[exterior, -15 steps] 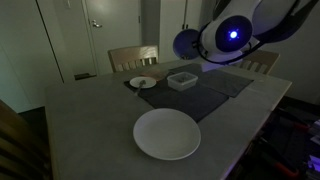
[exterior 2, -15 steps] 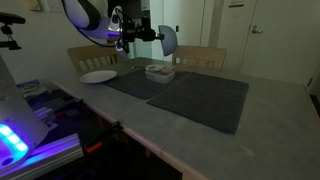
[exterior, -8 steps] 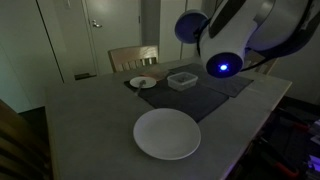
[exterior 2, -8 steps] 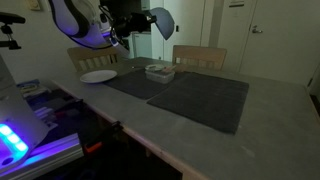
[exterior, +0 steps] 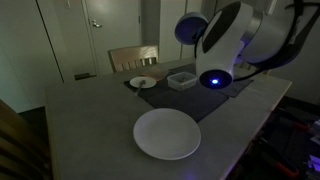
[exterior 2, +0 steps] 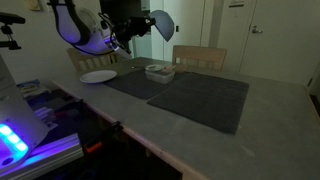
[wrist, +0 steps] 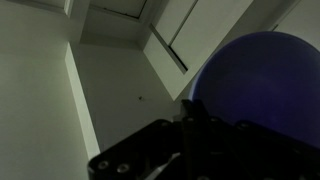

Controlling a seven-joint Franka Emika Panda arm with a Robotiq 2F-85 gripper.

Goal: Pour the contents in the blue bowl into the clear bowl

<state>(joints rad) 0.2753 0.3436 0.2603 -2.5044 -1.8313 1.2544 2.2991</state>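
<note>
My gripper [exterior 2: 141, 24] is shut on the rim of the blue bowl [exterior 2: 160, 24] and holds it tipped on its side, high above the table. The bowl also shows in an exterior view [exterior: 189, 27] beside the arm and fills the right of the wrist view [wrist: 262, 82], with the closed fingers [wrist: 193, 112] at its edge. The clear bowl [exterior: 182, 79] is a squarish translucent container on the dark mat [exterior: 205, 97], also seen in an exterior view [exterior 2: 159, 72], below and a little aside of the blue bowl. I cannot see any contents.
A large white plate [exterior: 167, 133] lies on the table's near part, also seen in an exterior view [exterior 2: 98, 76]. A small white saucer [exterior: 143, 82] sits at the mat's corner. Wooden chairs [exterior: 133, 57] stand behind the table. The arm's lit body [exterior: 232, 45] hangs over the mat.
The arm has lifted the blue bowl a little higher above the table, then shifted slightly. The plate, saucer and clear bowl have not moved.
</note>
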